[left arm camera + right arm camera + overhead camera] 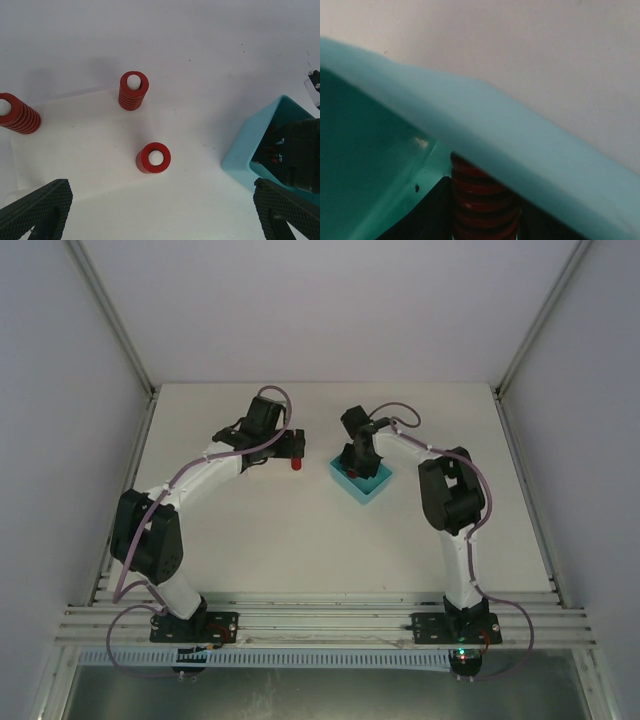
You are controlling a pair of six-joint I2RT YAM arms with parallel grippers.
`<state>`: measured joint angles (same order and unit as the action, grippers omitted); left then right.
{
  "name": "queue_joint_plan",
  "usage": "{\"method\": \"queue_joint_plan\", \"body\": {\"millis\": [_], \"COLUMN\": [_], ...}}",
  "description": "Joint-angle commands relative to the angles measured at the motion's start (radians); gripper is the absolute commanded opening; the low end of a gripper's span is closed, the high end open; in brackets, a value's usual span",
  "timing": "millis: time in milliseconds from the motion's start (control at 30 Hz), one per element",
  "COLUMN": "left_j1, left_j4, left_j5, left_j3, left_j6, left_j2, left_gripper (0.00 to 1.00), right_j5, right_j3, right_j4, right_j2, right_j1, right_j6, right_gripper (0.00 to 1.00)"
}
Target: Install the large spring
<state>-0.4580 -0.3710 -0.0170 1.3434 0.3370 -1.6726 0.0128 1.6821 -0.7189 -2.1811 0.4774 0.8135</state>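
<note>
Closest to the right wrist camera is the pale rim of the teal plastic bin (520,150), out of focus and crossing the whole view. Just under it a red coil spring (482,205) stands upright between the dark fingers (432,215) of the right gripper (482,225). The fingers press against both its sides, so this gripper is clamped on the spring inside the bin. Only a few coils show: the top of the spring is hidden behind the rim and its lower end is cut off by the picture edge. The white table top (250,540) is matt and plain, closed by pale grey walls on three sides. An aluminium rail frame (320,625) runs along the near edge, where both arm bases are bolted. In the overhead view the bin lies right of the middle, turned diagonally, and the right gripper covers most of its inside. The left gripper (160,215) hovers with its jaws spread wide and holds nothing; only the textured tips of its fingers show, at the lower corners. Under it lies a thin white base plate (75,150), hard to tell from the table, carrying three more red springs (133,91) on white pegs, one of them cut by the left edge. Which spring is the larger one, I cannot tell.
</note>
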Motion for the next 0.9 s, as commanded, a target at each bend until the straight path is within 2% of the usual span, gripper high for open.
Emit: {"method": "queue_joint_plan", "body": {"millis": [0,167,400,633,767,867], "left_j1": [0.011,0.031,0.066,0.069,0.066,0.056], "left_j4": [-0.004,0.003,0.098,0.160,0.216,0.223], "left_j5": [0.014,-0.010,0.149,0.406,0.545,0.627], "left_j3": [0.024,0.031,0.039,0.112,0.137,0.184], "left_j6": [0.024,0.111,0.139,0.184,0.228,0.246], "left_j2": [0.012,0.021,0.036,-0.004,-0.036,-0.075], "left_gripper": [0.99,0.99,0.98,0.76,0.64,0.60], "right_j5": [0.004,-0.021,-0.125,-0.250,-0.342,-0.351], "right_j3": [-0.051,-0.033,-0.100,-0.235,-0.347,-0.405], "right_j4": [-0.002,0.018,0.064,0.170,0.319,0.399], "right_j2": [0.007,0.100,0.284,0.491,0.589,0.638], "right_j1": [0.000,-0.007,-0.020,-0.021,-0.007,0.019], "right_j6": [-0.144,-0.314,-0.533,-0.672,-0.707,-0.744], "right_gripper": [0.27,0.24,0.23,0.22,0.20,0.20]}}
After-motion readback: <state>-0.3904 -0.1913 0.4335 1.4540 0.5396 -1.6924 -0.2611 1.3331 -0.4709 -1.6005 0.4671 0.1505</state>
